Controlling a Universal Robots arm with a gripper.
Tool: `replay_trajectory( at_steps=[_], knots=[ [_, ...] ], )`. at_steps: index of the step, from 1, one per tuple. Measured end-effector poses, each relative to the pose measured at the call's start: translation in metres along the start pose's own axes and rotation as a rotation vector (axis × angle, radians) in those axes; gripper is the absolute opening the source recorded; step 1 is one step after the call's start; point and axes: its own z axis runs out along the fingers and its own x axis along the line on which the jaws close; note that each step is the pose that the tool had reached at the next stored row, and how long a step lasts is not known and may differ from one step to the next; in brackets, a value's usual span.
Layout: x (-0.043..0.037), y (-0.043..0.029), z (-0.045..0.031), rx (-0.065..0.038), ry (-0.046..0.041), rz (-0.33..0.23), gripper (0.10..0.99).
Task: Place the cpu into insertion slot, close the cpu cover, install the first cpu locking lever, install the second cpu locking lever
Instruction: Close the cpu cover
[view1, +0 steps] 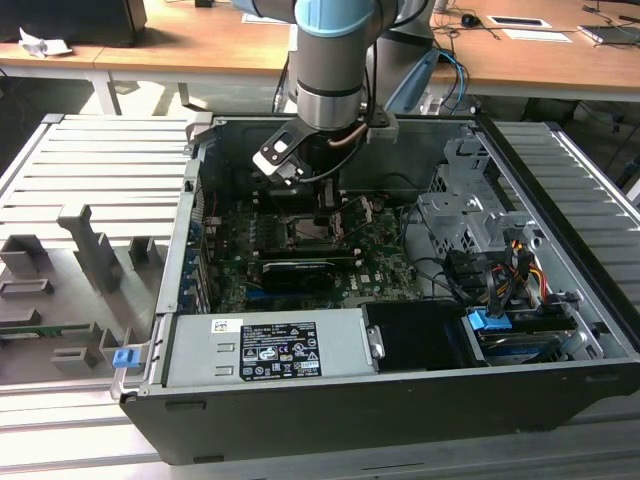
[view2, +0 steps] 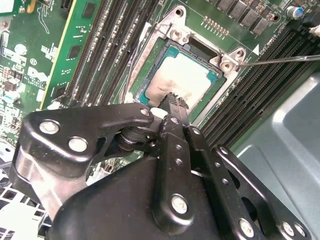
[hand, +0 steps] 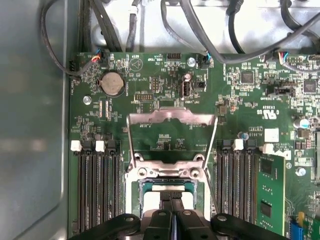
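Exterior view: arm (view1: 330, 70) upright over case (view1: 400, 420); end effector (view2: 174, 100) closed above cpu (view2: 184, 81).

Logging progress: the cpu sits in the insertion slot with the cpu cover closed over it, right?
No. The cpu sits in the insertion slot, but the cpu cover is open, swung back clear of it, as the first wrist view shows.

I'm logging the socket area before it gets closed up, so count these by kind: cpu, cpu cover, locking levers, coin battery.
cpu: 1
cpu cover: 1
locking levers: 2
coin battery: 1
Total: 5
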Motion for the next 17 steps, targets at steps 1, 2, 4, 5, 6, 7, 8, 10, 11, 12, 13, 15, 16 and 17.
replay_trajectory(
  at_steps=[1, 2, 4, 5, 6, 7, 8, 10, 11, 12, 13, 15, 16, 17],
  knots=[
    [0.0000, 0.0001, -0.0003, 0.000, 0.0000, 0.000, 0.106],
    [0.0000, 0.0002, -0.0021, 0.000, 0.0000, 0.000, 0.106],
    [0.0001, 0.0003, -0.0053, 0.000, 0.0002, 0.000, 0.106],
    [0.0001, 0.0004, -0.0053, 0.000, 0.0004, 0.000, 0.106],
    [0.0001, 0.0004, -0.0055, 0.000, 0.0003, 0.000, 0.106],
    [0.0000, 0.0007, -0.0056, 0.000, 0.0002, 0.000, 0.106],
    [0.0000, 0.0033, -0.0056, 0.000, 0.0000, 0.000, 0.106],
    [0.0000, 0.0067, -0.0055, 0.000, 0.0001, 0.000, 0.106],
    [0.0000, 0.0075, -0.0054, 0.000, 0.0001, 0.000, 0.106],
    [0.0000, 0.0077, -0.0055, 0.000, -0.0001, 0.000, 0.106],
    [0.0000, 0.0077, -0.0060, 0.000, -0.0004, 0.000, 0.106],
    [0.0000, 0.0078, -0.0095, 0.000, -0.0001, 0.000, 0.106],
    [0.0000, 0.0079, -0.0111, 0.000, -0.0003, 0.000, 0.106],
    [0.0000, 0.0079, -0.0120, 0.000, -0.0004, 0.000, 0.106]
  ],
)
